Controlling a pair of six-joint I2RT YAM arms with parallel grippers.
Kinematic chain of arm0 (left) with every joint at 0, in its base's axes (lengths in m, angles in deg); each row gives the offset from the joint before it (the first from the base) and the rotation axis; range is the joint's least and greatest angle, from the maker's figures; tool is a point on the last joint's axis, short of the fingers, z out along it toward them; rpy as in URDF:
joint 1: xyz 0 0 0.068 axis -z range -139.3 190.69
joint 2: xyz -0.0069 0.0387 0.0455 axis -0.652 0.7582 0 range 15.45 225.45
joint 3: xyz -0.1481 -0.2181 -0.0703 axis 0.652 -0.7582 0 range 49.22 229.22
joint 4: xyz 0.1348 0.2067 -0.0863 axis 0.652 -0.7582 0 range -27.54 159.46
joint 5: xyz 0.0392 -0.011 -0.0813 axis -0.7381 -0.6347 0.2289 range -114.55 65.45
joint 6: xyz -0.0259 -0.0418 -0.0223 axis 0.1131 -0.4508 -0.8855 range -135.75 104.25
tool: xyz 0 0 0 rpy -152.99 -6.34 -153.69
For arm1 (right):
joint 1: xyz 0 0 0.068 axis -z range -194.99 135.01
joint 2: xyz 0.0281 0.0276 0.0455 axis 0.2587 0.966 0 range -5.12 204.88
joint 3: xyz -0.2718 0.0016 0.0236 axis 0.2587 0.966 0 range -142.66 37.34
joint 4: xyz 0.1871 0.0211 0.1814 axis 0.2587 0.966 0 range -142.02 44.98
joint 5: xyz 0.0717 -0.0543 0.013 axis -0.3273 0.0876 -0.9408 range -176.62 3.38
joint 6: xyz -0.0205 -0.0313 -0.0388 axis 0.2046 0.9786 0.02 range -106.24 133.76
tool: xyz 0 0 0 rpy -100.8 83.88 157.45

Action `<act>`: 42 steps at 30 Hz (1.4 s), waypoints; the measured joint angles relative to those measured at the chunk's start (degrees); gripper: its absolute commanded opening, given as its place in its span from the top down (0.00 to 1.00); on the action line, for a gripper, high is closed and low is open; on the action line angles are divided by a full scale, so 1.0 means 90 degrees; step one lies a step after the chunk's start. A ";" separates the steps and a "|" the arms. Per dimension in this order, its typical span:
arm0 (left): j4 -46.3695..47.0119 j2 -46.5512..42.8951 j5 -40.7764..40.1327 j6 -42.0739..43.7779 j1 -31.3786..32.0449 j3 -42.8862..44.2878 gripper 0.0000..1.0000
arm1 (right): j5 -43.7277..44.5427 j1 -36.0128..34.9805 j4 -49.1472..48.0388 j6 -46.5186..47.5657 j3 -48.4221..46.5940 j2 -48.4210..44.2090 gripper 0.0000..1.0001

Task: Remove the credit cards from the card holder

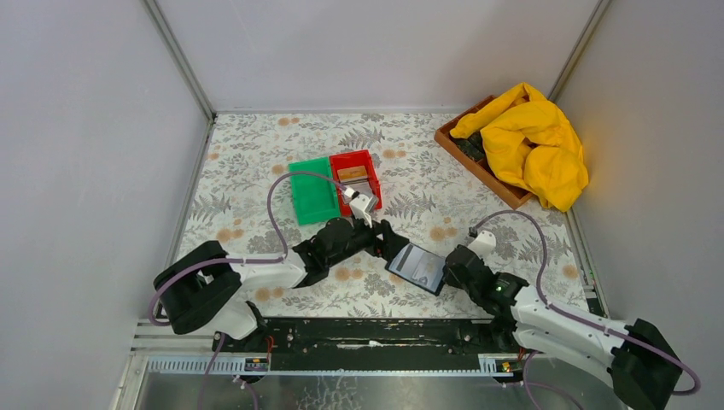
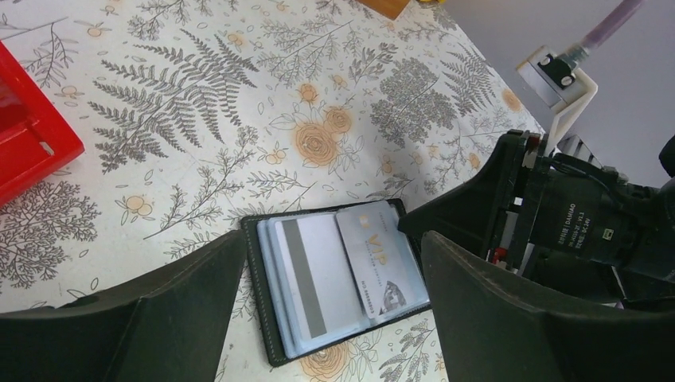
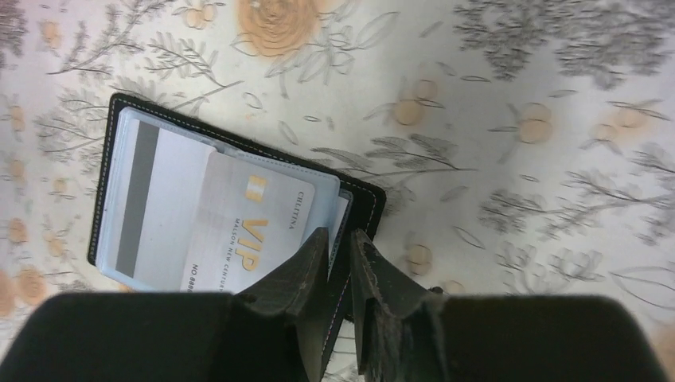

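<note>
left pincer (image 2: 334,236): spread wide over open card holder (image 3: 368,205); right pincer (image 3: 340,235): barely parted at its edge, grip unclear.

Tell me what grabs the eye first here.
The bright yellow cloth heaped over the brown wooden tray in the far right corner. Then the red plastic bin and green plastic bin side by side mid-table, and the open black bifold card holder nearer the front, a grey-white VIP card showing.
</note>
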 measured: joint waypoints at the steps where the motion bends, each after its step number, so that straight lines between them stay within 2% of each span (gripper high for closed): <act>1: -0.0005 0.0024 -0.0015 -0.0039 0.0000 0.0000 0.16 | -0.0087 0.0039 -0.0170 0.0080 -0.0024 0.0148 0.77; 8: -0.0068 0.0255 -0.0197 -0.0260 0.0000 0.0087 0.18 | -0.0605 0.0345 -0.1416 0.0466 -0.0146 0.1098 0.78; 12: -0.0051 0.0265 -0.0253 -0.0376 0.0000 0.0087 0.28 | -0.0996 0.0595 -0.1919 0.0741 -0.0381 0.1717 0.78; 13: -0.0046 0.0265 -0.0267 -0.0425 0.0000 0.0087 0.28 | -0.1083 0.0629 -0.1989 0.0789 -0.0440 0.1853 0.78; 18: 0.0024 0.0274 -0.0452 -0.1015 -0.0012 -0.0022 0.01 | -0.1367 0.0682 -0.2169 0.0940 -0.0668 0.2249 0.79; 20: 0.0056 0.0389 -0.0328 -0.1239 -0.0073 -0.0063 0.00 | -0.1401 0.0682 -0.2135 0.0981 -0.0653 0.2084 0.79; 21: 0.0063 0.0510 -0.0158 -0.1324 -0.0124 -0.0041 0.02 | -0.1399 0.0682 -0.2091 0.1008 -0.0646 0.1938 0.79; 24: -0.0163 0.0891 0.0313 -0.1639 -0.0189 0.0194 0.19 | -0.1328 0.0682 -0.1875 0.1127 -0.0641 0.1294 0.79; 30: -0.0942 0.1139 0.0937 -0.1948 -0.0209 0.0831 0.31 | -0.1103 0.0682 -0.1178 0.1314 -0.0644 0.0121 0.79; 33: -0.1319 0.1302 0.1200 -0.1987 -0.0209 0.1222 0.32 | -0.1098 0.0682 -0.1061 0.1331 -0.0619 -0.0170 0.79; 37: -0.2016 0.1336 0.1464 -0.1994 -0.0216 0.1406 0.23 | -0.1236 0.0682 -0.1047 0.1387 -0.0583 0.0024 0.79; 42: -0.2266 0.1049 0.1642 -0.2144 -0.0216 0.1093 0.05 | -0.1489 0.0682 -0.1015 0.1477 -0.0571 0.0391 0.80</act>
